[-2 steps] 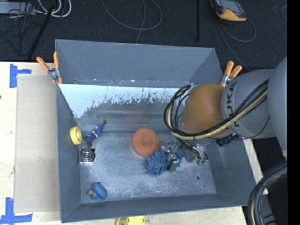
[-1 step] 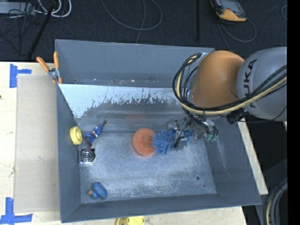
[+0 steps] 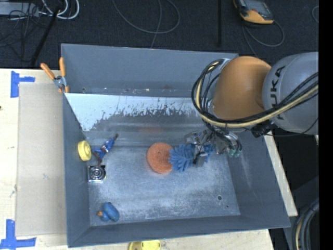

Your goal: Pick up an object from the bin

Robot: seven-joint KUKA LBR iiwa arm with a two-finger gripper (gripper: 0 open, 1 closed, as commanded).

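Tool [image 3: 200, 155] sits against blue bristly brush [image 3: 180, 158]; arm [image 3: 291, 92] reads "KUKA".

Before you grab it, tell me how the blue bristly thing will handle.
The blue bristly thing looks soft: its splayed tufts would probably bend and slip under a pinch. It seems light, so a push may slide it. It lies against the orange disc, which would likely shift with it.

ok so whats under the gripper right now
The gripper sits over the right end of a blue bristly brush, which lies beside an orange disc near the middle of the bin. The gripper covers that end of the brush, so whether they touch cannot be seen.
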